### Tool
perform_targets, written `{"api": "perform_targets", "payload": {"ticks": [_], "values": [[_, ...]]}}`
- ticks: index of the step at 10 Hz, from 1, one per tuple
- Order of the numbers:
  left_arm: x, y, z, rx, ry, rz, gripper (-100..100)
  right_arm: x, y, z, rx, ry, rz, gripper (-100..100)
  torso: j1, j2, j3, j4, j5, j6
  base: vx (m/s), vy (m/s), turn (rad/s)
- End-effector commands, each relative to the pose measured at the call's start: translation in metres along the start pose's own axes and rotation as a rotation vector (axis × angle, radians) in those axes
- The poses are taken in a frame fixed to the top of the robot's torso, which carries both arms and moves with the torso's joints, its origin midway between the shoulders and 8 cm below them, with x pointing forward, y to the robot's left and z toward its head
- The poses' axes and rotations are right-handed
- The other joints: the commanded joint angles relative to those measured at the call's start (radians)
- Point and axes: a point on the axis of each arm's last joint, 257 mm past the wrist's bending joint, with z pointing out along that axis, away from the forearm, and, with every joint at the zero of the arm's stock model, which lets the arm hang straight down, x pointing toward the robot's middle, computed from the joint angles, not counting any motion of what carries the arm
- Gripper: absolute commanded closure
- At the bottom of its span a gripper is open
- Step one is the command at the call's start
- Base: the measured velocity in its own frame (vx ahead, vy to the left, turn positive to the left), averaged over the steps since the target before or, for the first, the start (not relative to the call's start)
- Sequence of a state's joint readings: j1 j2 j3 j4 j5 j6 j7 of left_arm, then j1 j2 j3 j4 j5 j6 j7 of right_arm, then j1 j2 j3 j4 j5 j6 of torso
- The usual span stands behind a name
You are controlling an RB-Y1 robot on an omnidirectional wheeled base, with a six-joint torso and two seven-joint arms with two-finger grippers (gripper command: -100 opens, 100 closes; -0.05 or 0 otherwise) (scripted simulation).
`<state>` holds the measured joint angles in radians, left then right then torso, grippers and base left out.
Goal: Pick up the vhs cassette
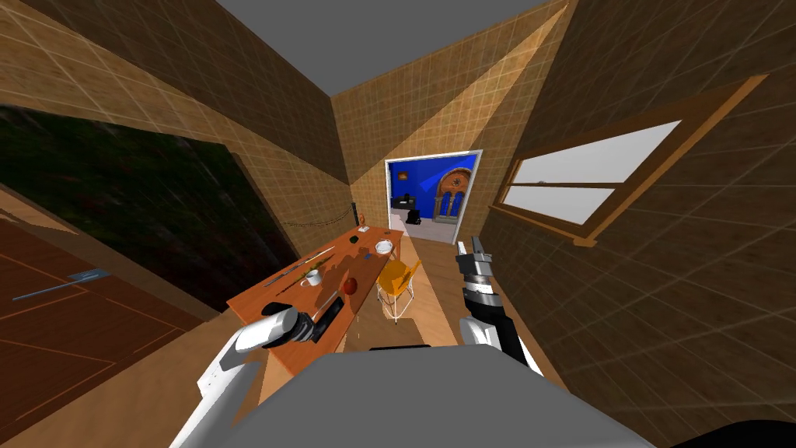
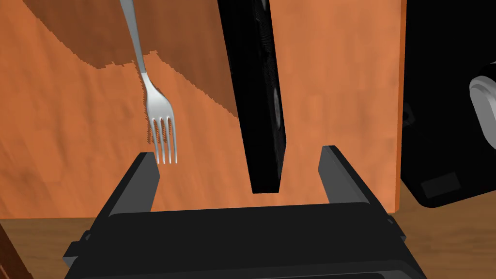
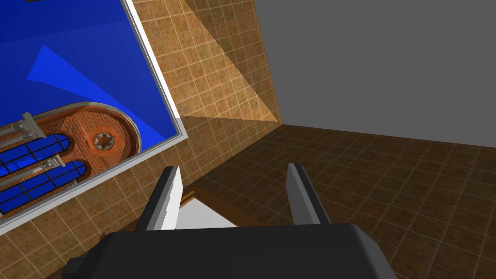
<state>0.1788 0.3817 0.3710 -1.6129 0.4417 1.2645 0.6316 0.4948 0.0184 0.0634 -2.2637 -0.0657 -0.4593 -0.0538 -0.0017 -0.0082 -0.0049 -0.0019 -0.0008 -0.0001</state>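
Zero lift yet: left gripper (image 2: 237, 152) released, straddling black vhs cassette (image 2: 256, 97) standing on edge on bench (image 2: 339, 72) at my eleven o'clock, fork (image 2: 157, 109) beside. Closing, lifting remain. Right gripper (image 3: 232, 169) released, one o'clock.

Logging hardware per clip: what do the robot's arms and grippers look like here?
The left arm and right arm are white shells with dark, grey-ringed wrists. The left gripper and right gripper are each a dark box with two thin, blade-like fingers, light grey where lit.
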Motion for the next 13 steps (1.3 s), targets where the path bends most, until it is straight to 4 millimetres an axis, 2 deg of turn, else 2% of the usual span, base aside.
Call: {"api": "perform_targets", "payload": {"ticks": [1,2,3,5,8,10,11,12,13], "values": [[-0.008,0.005,0.001,-0.035,-0.028,-0.015,-100,0.0,0.0,0.0,0.0,0.0,0.0,0,0.0,0.0,0.0,0.0,0.0,0.0,0.124,-0.055,0.03],[-0.019,0.009,0.003,-0.072,-0.062,-0.041,-100,0.0,0.0,0.0,0.0,0.0,0.0,0,0.0,0.0,0.0,0.0,0.0,0.0,0.144,-0.057,0.035],[-0.02,0.011,0.002,-0.078,-0.066,-0.041,-100,0.0,0.0,0.0,0.0,0.0,0.0,0,0.0,-0.001,-0.001,0.0,0.0,0.0,0.125,-0.042,0.029],[-0.04,0.019,0.002,-0.14,-0.124,-0.085,-100,0.0,0.0,0.0,0.0,0.0,0.0,0,0.002,0.0,0.0,0.0,0.0,0.0,0.149,-0.026,0.059],[-0.056,0.029,0.0,-0.2,-0.179,-0.117,-100,0.0,0.0,0.0,0.0,0.0,0.0,0,0.001,0.001,0.0,0.0,0.0,0.0,0.117,-0.044,0.037],[-0.065,0.033,-0.002,-0.229,-0.208,-0.135,-100,0.0,0.0,0.0,0.0,0.0,0.0,0,0.001,-0.001,-0.001,0.0,0.0,0.0,0.14,-0.041,0.027],[-0.062,0.032,-0.002,-0.219,-0.198,-0.13,-100,0.0,0.0,0.0,0.0,0.0,0.0,0,0.001,0.0,-0.001,0.0,0.0,0.0,0.048,-0.015,0.005],[-0.062,0.033,-0.002,-0.222,-0.201,-0.131,0,0.0,0.0,0.0,0.0,0.0,0.0,0,0.003,0.004,0.002,0.0,0.0,0.0,0.01,-0.003,-0.001],[-0.064,0.037,0.007,-0.221,-0.199,-0.129,-100,0.0,0.0,0.0,0.0,0.0,0.0,0,0.004,0.006,0.003,0.001,0.001,0.0,0.011,0.001,0.019]]}}
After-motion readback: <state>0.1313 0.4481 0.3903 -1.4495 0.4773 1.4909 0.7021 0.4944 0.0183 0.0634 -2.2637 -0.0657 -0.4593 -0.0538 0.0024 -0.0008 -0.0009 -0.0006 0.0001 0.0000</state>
